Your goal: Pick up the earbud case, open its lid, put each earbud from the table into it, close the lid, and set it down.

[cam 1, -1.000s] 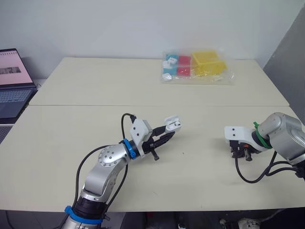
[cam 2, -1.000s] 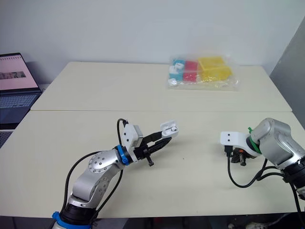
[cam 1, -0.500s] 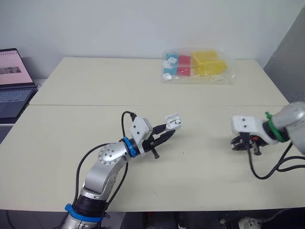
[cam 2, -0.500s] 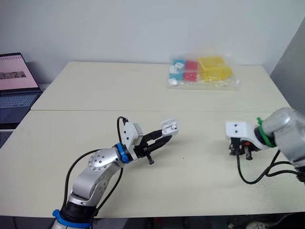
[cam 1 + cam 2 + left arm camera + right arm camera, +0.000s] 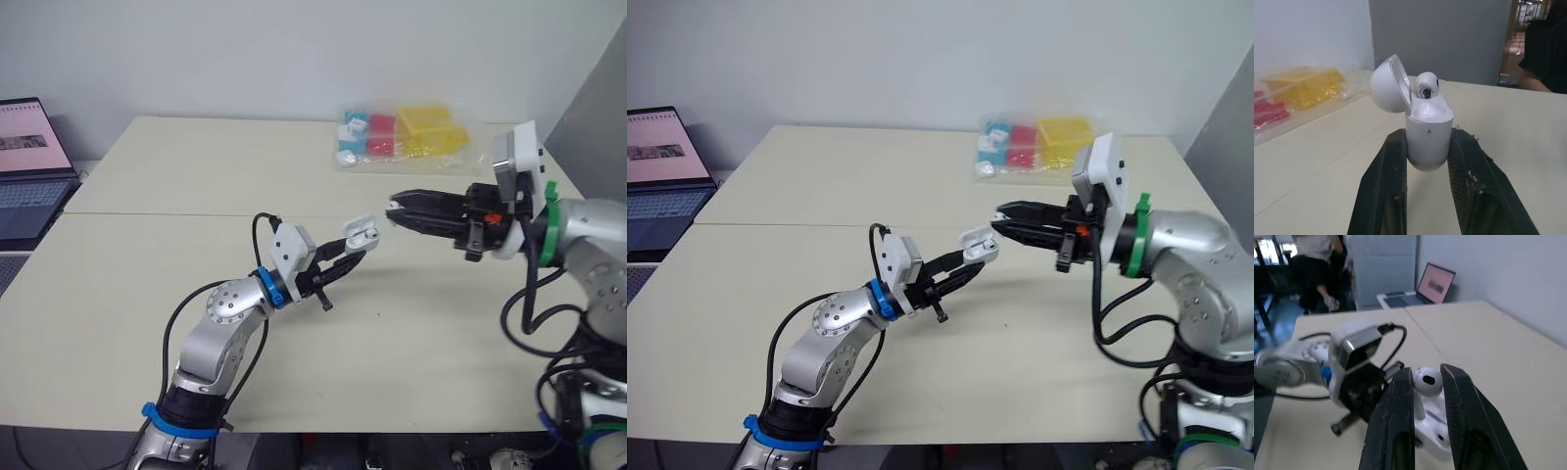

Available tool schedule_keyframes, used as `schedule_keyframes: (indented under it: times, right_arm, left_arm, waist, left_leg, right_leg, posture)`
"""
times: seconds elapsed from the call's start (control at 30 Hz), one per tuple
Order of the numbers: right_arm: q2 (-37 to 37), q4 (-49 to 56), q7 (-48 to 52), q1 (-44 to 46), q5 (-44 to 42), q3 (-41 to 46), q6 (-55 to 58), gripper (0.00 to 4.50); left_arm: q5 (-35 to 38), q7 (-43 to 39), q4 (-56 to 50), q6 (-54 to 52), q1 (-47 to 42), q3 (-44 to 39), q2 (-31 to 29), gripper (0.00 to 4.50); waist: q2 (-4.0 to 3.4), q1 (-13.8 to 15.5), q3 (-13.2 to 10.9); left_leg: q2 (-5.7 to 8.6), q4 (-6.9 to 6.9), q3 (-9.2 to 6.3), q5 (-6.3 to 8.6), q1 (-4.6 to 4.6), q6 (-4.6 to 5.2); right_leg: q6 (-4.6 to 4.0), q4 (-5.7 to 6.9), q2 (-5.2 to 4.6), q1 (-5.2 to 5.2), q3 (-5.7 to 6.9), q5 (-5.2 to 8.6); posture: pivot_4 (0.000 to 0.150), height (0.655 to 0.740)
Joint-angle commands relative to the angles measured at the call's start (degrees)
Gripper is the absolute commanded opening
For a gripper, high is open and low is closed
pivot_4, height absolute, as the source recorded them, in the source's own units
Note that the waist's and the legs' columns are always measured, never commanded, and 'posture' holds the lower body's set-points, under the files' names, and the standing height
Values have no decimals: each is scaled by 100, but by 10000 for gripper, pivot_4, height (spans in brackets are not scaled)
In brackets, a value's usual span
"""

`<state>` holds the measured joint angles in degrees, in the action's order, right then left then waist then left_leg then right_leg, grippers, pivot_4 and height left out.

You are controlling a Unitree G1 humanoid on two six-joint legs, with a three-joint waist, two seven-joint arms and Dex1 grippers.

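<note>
My left gripper [image 5: 353, 245] is shut on the white earbud case [image 5: 361, 234], held above the middle of the table. The lid [image 5: 1388, 84] stands open, and one earbud [image 5: 1425, 85] sits upright in the case's body [image 5: 1428, 132]. My right gripper [image 5: 393, 210] reaches in from the right, its tips just beside and slightly above the open case. In the right wrist view it is shut on a second white earbud [image 5: 1428, 381], which is held just beside the case [image 5: 1436, 432].
A clear bag of yellow, red and blue boxes [image 5: 407, 137] lies at the table's far side. A laptop [image 5: 24, 166] stands off the left edge. A person [image 5: 1312, 262] stands beyond the table on the laptop's side, and a dark sleeve [image 5: 1547, 54] shows past the right edge.
My right arm lifted off the table at the right and swung left and up to the case. My left gripper raised the case a little.
</note>
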<state>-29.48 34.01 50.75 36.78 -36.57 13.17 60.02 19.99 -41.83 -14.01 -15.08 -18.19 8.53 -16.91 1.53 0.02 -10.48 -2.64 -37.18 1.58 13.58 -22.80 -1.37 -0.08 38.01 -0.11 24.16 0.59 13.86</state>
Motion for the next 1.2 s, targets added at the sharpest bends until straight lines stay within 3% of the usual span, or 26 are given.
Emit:
schedule_keyframes:
  times: [0.03,0.23,0.47,1.2]
  right_arm:
    - [891,529,-1217,-150,-255,25,-154,4585]
    - [1356,777,-1830,-795,272,-731,-1137,4585]
    - [1470,68,-1951,-1404,1447,-1534,-3067,4585]
    - [1399,-436,-2035,-1616,1629,-1831,-3755,4585]
  left_arm:
    - [115,18,-36,-35,-202,-45,78,7878]
    - [168,-30,27,-100,-356,-111,76,7878]
    - [205,-92,16,-131,-401,-164,38,7878]
    - [307,-54,37,-270,-380,-231,22,7878]
  waist:
    - [1,-11,0]
    - [1,-17,1]
    - [1,-28,1]
    - [1,-25,1]
  left_leg:
    - [-2,-1,2,0,0,0]
    - [0,1,-3,0,0,1]
    - [-4,1,-2,0,9,1]
    - [-4,5,-2,0,8,1]
  right_leg:
    - [1,-2,-1,-1,-3,-1]
    - [1,-1,1,1,3,0]
    - [1,5,7,-1,0,0]
    - [0,0,7,0,0,0]
  posture:
    - [1500,7400]
    - [1500,7400]
    - [1500,7400]
    - [1500,7400]
